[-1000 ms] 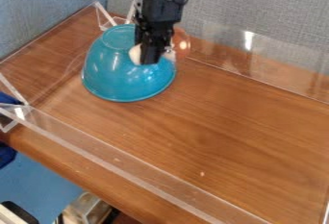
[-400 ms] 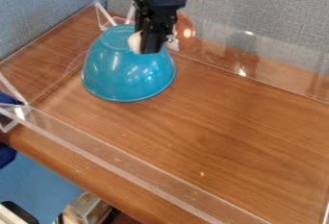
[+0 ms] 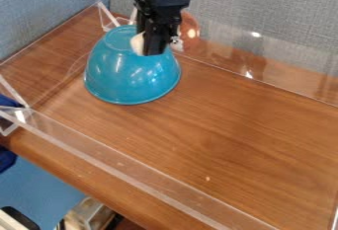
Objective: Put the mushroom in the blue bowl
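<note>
Behind blue bowl [image 3: 129, 77], clear barrier [image 3: 251, 58]; fingers [image 3: 160, 41] overhead.

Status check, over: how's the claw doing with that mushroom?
Claw shut, mushroom at its fingertips. Blue bowl directly below on the wooden table. The bowl is upside down, its base in the way.
</note>
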{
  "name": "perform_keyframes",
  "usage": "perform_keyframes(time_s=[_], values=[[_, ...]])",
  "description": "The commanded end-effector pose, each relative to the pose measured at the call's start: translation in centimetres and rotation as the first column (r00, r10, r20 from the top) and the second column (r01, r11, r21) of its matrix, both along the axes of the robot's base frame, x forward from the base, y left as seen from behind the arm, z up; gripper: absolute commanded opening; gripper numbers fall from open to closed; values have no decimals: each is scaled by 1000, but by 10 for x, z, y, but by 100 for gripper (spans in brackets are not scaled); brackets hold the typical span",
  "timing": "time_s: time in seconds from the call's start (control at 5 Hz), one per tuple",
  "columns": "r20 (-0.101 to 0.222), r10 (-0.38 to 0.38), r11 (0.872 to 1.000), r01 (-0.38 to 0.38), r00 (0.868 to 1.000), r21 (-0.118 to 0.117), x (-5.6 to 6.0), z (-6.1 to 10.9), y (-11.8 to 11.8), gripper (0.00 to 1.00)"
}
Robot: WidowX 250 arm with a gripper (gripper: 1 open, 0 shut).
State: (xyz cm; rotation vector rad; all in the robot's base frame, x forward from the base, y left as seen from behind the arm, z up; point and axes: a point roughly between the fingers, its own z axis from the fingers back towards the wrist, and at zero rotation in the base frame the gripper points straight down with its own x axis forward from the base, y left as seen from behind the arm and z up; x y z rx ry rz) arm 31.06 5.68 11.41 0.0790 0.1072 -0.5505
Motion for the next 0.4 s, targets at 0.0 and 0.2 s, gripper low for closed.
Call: perform_keyframes(time_s=[0.0, 0.2], values=[[18, -28, 1000, 28, 999, -2, 1, 3, 12, 0], [4, -85, 996, 85, 996, -8, 1, -3, 16, 0]])
